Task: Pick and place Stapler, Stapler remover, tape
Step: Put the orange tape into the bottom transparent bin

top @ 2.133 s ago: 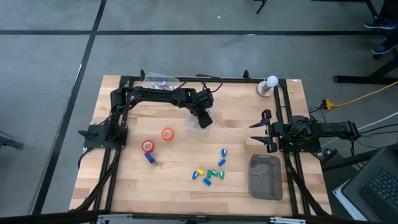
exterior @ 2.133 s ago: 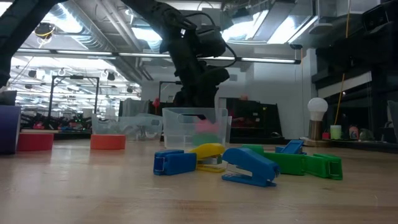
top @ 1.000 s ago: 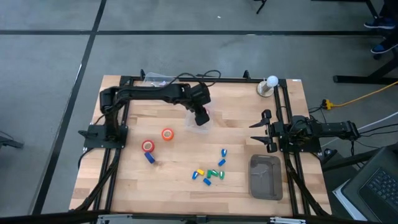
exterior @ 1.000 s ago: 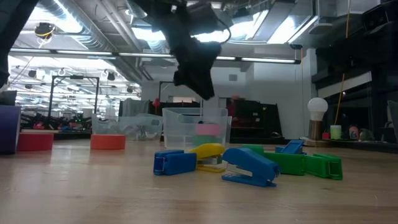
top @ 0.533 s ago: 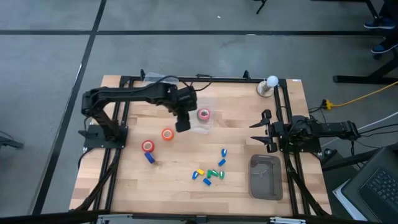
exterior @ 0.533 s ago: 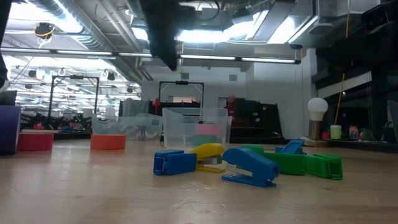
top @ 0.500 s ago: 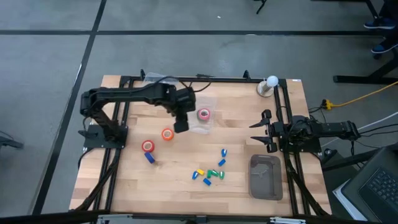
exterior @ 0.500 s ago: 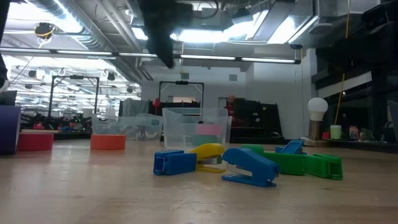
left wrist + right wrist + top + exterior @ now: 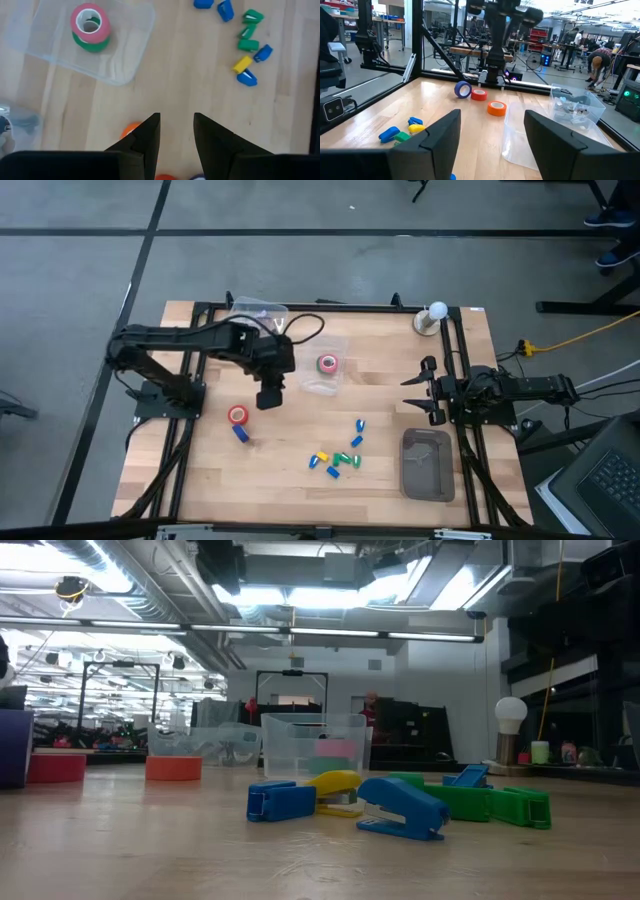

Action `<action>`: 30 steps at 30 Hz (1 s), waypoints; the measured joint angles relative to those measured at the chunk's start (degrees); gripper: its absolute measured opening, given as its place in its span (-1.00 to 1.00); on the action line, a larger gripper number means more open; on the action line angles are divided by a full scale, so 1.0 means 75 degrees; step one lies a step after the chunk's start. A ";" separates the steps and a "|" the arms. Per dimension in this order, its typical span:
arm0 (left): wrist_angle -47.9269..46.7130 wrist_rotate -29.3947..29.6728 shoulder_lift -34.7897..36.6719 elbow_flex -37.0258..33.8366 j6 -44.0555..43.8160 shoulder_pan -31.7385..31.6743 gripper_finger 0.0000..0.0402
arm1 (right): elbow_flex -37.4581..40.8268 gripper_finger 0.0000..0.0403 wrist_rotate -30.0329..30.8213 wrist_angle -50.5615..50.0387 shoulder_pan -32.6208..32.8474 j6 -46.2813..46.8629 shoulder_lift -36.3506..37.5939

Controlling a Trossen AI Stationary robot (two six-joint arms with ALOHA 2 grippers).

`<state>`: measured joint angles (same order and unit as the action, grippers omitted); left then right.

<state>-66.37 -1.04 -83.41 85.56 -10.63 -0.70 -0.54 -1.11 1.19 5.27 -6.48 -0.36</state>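
My worry is the line-up over the orange tape (image 9: 130, 131). The left gripper (image 9: 268, 398) hangs above it, on the left arm's side of the clear tray (image 9: 340, 385), with its fingers (image 9: 150, 136) parted and nothing between them. In the left wrist view the roll peeks out beside one finger, not in the gap. If I drop straight down, that finger could land on the roll's rim and skid it across the surface. The gap also looks narrow for the roll, so I judge the fingers would need to spread more first.

The red tape (image 9: 238, 415) lies just past the orange one, farther from the tray, with a blue roll (image 9: 241, 433) beside it. A sloppy approach could knock either. The tray already holds a pink-red roll (image 9: 327, 362) stacked on a green roll (image 9: 92, 44). A third dropped on top might topple the pile or bounce out.

The right gripper (image 9: 415, 392) waits on the tray's far side, well apart, with its fingers spread and bare.

Count:
- Five tape rolls: two in the tray and three out on the surface.
- Eight small oblong pieces (image 9: 245, 45) in the wrist view: four blue, three green and one yellow.
- One grey tray (image 9: 427, 465).
- One second clear container (image 9: 258, 310).
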 joint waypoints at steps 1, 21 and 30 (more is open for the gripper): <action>-0.0017 0.0001 0.0028 0.0000 -0.0001 0.0053 -0.44 | 0.0000 0.12 -0.0001 -0.0002 0.0000 0.0000 0.0002; 0.1250 0.0636 -0.0030 -0.2646 -0.0387 0.0689 -0.44 | 0.0000 0.12 0.0001 0.0000 -0.0002 0.0000 0.0002; 0.3324 0.0886 -0.0030 -0.4678 -0.0932 0.0681 -0.44 | 0.0000 0.12 -0.0002 0.0000 -0.0002 0.0000 0.0000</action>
<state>-41.44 5.60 -83.64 50.47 -17.62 4.40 -0.54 -1.12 1.19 5.26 -6.48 -0.36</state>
